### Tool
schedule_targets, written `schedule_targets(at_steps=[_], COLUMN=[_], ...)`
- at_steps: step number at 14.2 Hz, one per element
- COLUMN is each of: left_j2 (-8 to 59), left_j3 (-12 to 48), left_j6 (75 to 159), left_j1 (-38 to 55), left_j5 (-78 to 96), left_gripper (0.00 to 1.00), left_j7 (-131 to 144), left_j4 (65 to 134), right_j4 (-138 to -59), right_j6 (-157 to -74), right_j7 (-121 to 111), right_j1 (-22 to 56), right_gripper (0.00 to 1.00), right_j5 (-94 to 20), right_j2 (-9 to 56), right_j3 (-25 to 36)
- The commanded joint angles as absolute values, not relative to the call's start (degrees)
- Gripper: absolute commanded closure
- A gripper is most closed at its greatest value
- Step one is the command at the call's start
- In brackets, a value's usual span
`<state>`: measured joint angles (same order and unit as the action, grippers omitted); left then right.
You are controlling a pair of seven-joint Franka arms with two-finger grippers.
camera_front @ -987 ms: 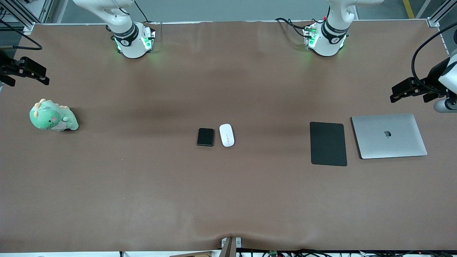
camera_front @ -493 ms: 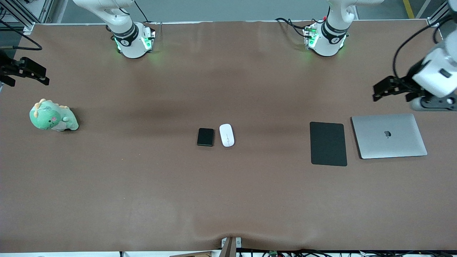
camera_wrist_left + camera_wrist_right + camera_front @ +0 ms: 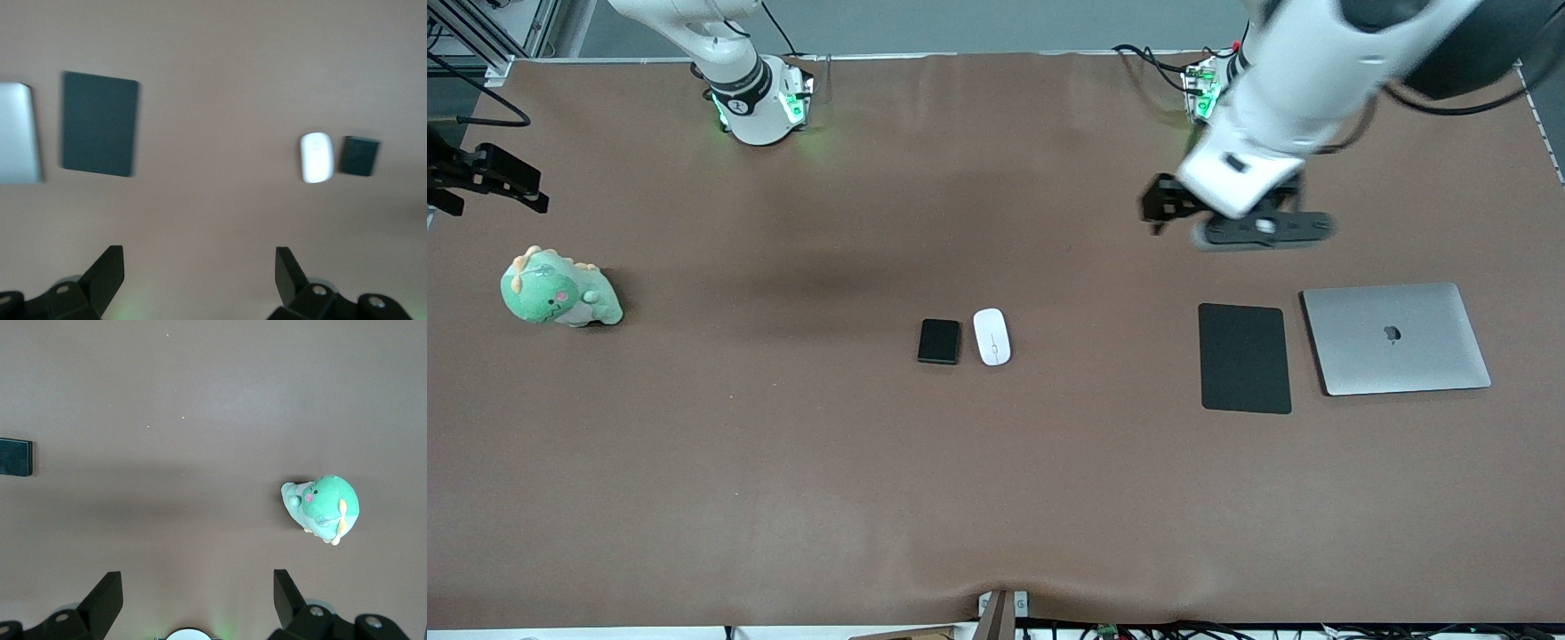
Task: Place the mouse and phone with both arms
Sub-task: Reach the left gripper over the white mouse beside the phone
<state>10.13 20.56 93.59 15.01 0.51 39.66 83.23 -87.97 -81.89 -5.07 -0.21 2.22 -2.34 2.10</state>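
Note:
The white oval mouse (image 3: 992,337) and the small glossy black phone (image 3: 939,341) lie side by side on the brown table's middle, the phone toward the right arm's end. Both also show in the left wrist view, the mouse (image 3: 317,157) and the phone (image 3: 360,156). My left gripper (image 3: 1160,206) is open and empty, up over bare table between its base and the mouse pad; its jaws stand wide apart (image 3: 198,267). My right gripper (image 3: 534,191) is open and empty, waiting over the table's edge at the right arm's end (image 3: 198,587). The phone's edge shows in the right wrist view (image 3: 15,457).
A flat matte black mouse pad (image 3: 1245,357) and a closed silver laptop (image 3: 1396,338) lie toward the left arm's end. A green dinosaur plush (image 3: 556,291) sits near the right arm's end, also in the right wrist view (image 3: 323,509).
My left arm has swung fast from the table's edge at its own end toward the middle, its gripper now over table near the mouse pad. The right arm, mouse and phone have not moved.

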Motion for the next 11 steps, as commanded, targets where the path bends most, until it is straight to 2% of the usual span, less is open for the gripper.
schedule_targets(at_steps=[1, 5, 11], left_j2=[14.57, 20.2, 31.62], left_j3=[20.57, 19.95, 19.95], left_j6=[97.72, 99.92, 111.6], left_j1=[23.17, 33.82, 35.6], left_j5=[-2.71, -6.06, -12.39], left_gripper=[0.0, 0.0, 0.0], left_j7=[50.68, 56.5, 60.91], left_j4=[79.99, 77.78, 78.49], right_j4=[-86.84, -86.75, -86.75], right_j6=[-81.3, -81.21, -81.21], right_j7=[-5.45, -5.54, -5.71], right_j1=[-0.7, -0.7, -0.44], right_gripper=[0.0, 0.0, 0.0], right_j5=[2.29, 2.11, 2.81], right_j2=[-1.58, 0.09, 1.76], right_j3=[1.76, 1.76, 1.76])
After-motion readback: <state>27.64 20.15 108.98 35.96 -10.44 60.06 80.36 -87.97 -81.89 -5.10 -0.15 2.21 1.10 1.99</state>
